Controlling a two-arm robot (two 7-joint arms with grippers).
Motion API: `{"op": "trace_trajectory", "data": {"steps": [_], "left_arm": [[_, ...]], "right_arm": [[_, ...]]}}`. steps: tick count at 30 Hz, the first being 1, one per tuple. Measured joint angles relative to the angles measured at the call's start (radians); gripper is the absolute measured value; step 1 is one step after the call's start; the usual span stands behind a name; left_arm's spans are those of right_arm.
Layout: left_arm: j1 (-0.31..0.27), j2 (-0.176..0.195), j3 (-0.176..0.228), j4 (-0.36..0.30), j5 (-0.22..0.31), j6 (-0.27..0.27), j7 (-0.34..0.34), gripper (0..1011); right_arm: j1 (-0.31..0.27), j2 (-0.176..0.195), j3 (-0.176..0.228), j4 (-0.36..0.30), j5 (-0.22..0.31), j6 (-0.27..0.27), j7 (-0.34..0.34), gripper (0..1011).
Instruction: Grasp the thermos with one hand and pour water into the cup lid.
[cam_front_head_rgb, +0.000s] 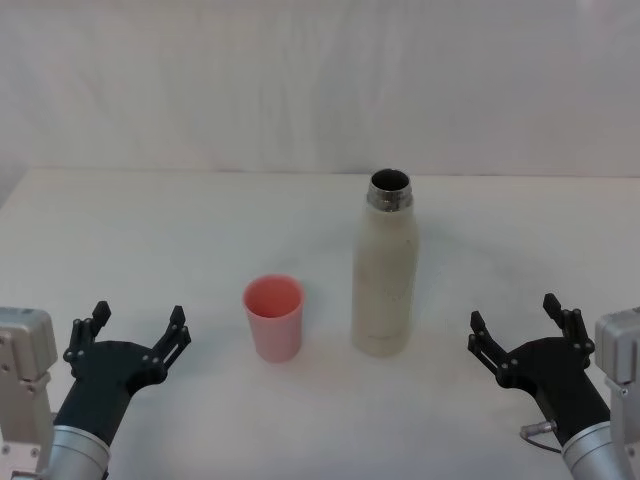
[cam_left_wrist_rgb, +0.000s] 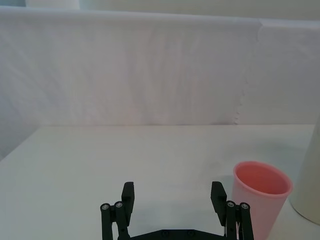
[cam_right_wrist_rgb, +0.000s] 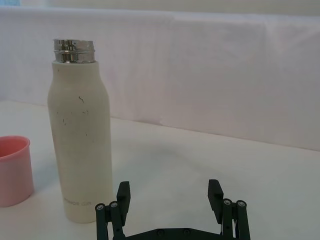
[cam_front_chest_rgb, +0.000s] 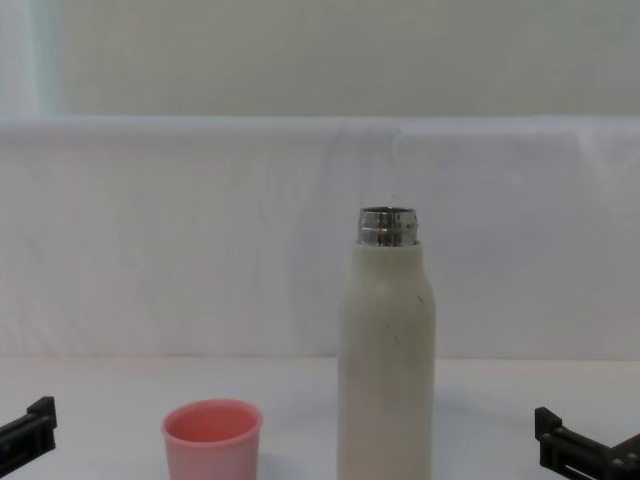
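The cream-white thermos (cam_front_head_rgb: 385, 272) stands upright and uncapped in the middle of the white table, its steel neck open at the top; the right wrist view shows the thermos (cam_right_wrist_rgb: 80, 140) too, as does the chest view (cam_front_chest_rgb: 387, 350). Just to its left sits the pink cup lid (cam_front_head_rgb: 273, 316), mouth up, with the same cup lid (cam_left_wrist_rgb: 260, 197) in the left wrist view and in the chest view (cam_front_chest_rgb: 212, 440). My left gripper (cam_front_head_rgb: 138, 327) rests open near the table's front left, apart from the cup lid. My right gripper (cam_front_head_rgb: 515, 322) is open at the front right, short of the thermos.
A white table (cam_front_head_rgb: 200, 220) runs back to a white cloth backdrop (cam_front_head_rgb: 320, 80). Bare tabletop lies all around the thermos and cup lid.
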Motion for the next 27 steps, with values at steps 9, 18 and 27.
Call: {"op": "trace_trajectory", "data": {"steps": [9,18,27], "left_arm": [[0.0,0.0,0.0,0.0,0.0,0.0,0.0,1001],[0.0,0.0,0.0,0.0,0.0,0.0,0.0,1001],[0.0,0.0,0.0,0.0,0.0,0.0,0.0,1001]], "right_arm": [[0.0,0.0,0.0,0.0,0.0,0.0,0.0,1000],[0.0,0.0,0.0,0.0,0.0,0.0,0.0,1000],[-0.009,-0.007,0.009,-0.018,-0.004,-0.004,0.016,1000]]}}
